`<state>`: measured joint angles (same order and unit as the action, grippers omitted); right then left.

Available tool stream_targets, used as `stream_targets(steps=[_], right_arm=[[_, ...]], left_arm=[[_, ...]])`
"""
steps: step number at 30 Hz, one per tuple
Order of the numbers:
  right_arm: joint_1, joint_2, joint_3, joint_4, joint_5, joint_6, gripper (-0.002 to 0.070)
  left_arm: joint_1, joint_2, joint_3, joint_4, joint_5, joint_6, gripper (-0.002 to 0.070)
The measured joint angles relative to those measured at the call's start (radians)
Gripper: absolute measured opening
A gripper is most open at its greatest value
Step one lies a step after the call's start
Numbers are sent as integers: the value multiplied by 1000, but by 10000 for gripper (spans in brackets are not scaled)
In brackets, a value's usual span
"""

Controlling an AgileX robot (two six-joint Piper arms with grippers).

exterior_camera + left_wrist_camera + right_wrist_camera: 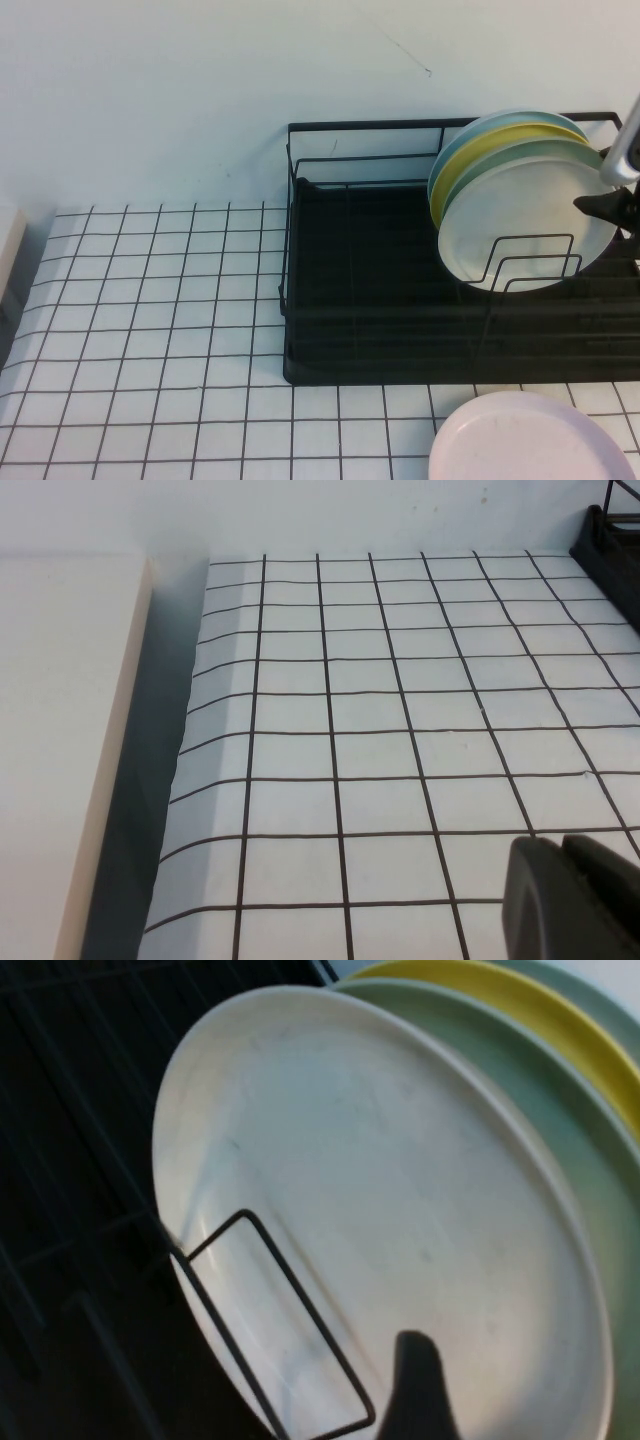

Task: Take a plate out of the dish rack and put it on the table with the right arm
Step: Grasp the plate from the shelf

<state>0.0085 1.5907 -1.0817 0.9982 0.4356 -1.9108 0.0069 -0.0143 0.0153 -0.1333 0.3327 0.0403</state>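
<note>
The bench (160, 330) is flat and white, with thin black lines that make small squares all over it. On its right side sits the dish rack (330, 300), a long black box shape made of thin wire, with a dark tray at the bottom and bent wire loops standing up.

The plate (525, 225) is big and round, with a smooth white face and an off-white edge. It stands on its edge at the right end of the dish rack, leaning back, with the wire loops in front of its low part. Behind it stand a pale green plate, a yellow plate (480, 150) and a pale blue plate (500, 122), close together like a stack on its side.

The right gripper (605, 205) is black and sits at the plate's right edge, under a shiny grey arm piece. I cannot tell if it is apart or together.

The left gripper (575, 895) is dark and hangs low over the bare squares at the left side of the bench. Its two tips are together.

A round pink plate (530, 440) lies flat on the bench, near the front, just before the dish rack.
</note>
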Motion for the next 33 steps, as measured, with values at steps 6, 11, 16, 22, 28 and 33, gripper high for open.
stream_targets(steps=[6, 11, 16, 22, 28, 33], right_arm=[[0, 93, -60, 8, -3, -17, 464], [0, 137, -78, 10, -24, -56, 464], [0, 169, -89, 27, -34, -64, 391], [0, 173, -95, 75, -51, -88, 72], [0, 145, -95, 88, -24, -107, 71], [0, 28, -95, 111, 8, -107, 71]], left_arm=[[0, 0, 0, 0, 0, 0, -3], [0, 0, 0, 0, 0, 3, -3], [0, 0, 0, 0, 0, 3, -3], [0, 0, 0, 0, 0, 3, -3], [0, 0, 0, 0, 0, 3, -3], [0, 0, 0, 0, 0, 3, -3]])
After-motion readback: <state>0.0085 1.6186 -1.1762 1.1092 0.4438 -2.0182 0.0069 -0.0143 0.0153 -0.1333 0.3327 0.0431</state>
